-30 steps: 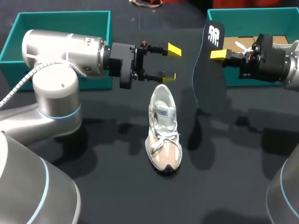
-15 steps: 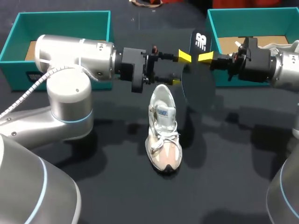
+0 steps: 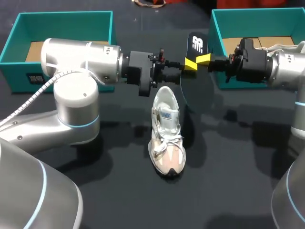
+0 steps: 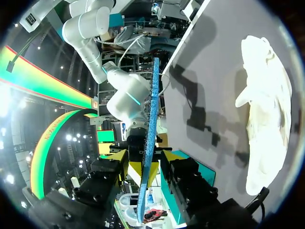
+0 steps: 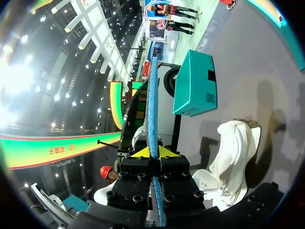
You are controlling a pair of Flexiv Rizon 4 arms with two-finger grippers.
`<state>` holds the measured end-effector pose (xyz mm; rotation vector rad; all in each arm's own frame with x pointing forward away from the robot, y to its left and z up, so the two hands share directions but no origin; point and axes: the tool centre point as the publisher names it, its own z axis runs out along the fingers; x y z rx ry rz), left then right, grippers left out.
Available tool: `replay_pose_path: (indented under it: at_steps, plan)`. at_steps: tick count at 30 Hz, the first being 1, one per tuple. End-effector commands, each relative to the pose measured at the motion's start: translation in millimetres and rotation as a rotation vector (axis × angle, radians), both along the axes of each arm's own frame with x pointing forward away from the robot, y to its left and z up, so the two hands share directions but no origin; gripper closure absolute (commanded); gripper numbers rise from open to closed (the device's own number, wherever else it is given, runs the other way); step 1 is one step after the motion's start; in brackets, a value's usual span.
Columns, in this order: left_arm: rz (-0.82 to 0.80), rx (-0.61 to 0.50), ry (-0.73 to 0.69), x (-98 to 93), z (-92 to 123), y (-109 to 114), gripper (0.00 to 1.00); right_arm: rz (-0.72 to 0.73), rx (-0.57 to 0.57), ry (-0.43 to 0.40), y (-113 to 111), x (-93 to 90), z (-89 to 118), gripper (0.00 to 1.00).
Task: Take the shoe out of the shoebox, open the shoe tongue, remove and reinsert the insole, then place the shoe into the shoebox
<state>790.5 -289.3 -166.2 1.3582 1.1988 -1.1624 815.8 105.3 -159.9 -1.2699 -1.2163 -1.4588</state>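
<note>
A white and beige shoe (image 3: 166, 131) lies on the black table, toe toward me. Above its heel the dark insole (image 3: 194, 83) hangs upright, with my right gripper (image 3: 204, 59) shut on its upper part. From the other side my left gripper (image 3: 187, 66) meets it. In the left wrist view the insole's blue edge (image 4: 148, 133) runs between the left gripper's (image 4: 143, 167) fingers, which stand open with a narrow gap on each side. The shoe (image 4: 267, 119) lies off to one side there. In the right wrist view the insole (image 5: 152, 105) sits clamped in the right gripper (image 5: 153, 152), with the shoe (image 5: 233, 152) below.
A teal shoebox (image 3: 224, 19) stands at the back right, behind my right wrist, with brown lining and something white inside. A second teal box (image 3: 62, 16) stands at the back left, partly behind my left arm, and shows as a teal box (image 5: 193, 86) beyond the insole.
My right arm has carried the insole left, toward the middle. My left arm has moved right to meet it, and its fingers have narrowed around the insole. The shoe has not moved.
</note>
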Motion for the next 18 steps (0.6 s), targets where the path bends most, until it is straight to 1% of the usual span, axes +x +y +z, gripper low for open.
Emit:
replay_pose_path:
  at_steps: [1, 3, 5, 7, 9, 16, 17, 18]
  plan:
    - [0.007, 0.003, -0.004, 2.3, -2, -5, 0.58, 0.011, 0.000, 0.006, 3, 5.4, -3, 1.00]
    - [0.012, 0.003, -0.005, 3.7, -2, -5, 0.62, 0.012, 0.001, 0.008, 4, 6.6, -3, 1.00]
    - [0.020, 0.004, -0.008, 5.2, -2, -6, 0.71, 0.013, 0.003, 0.010, 4, 7.2, -3, 1.00]
    - [0.029, 0.009, -0.011, 6.9, -2, -7, 0.82, 0.013, 0.005, 0.013, 4, 7.4, -4, 1.00]
    - [0.031, 0.011, -0.010, 9.1, -3, -9, 1.00, 0.013, 0.006, 0.015, 5, 7.6, -4, 1.00]
    - [0.038, 0.022, -0.011, 12.6, -5, -12, 1.00, 0.005, 0.011, 0.015, 4, 7.2, -4, 1.00]
    - [0.040, 0.024, -0.012, 12.7, -5, -12, 1.00, -0.001, 0.015, 0.009, 3, 6.7, -3, 0.86]
    - [0.041, 0.026, -0.015, 12.7, -6, -10, 1.00, -0.006, 0.015, 0.006, 1, 5.8, -2, 0.62]
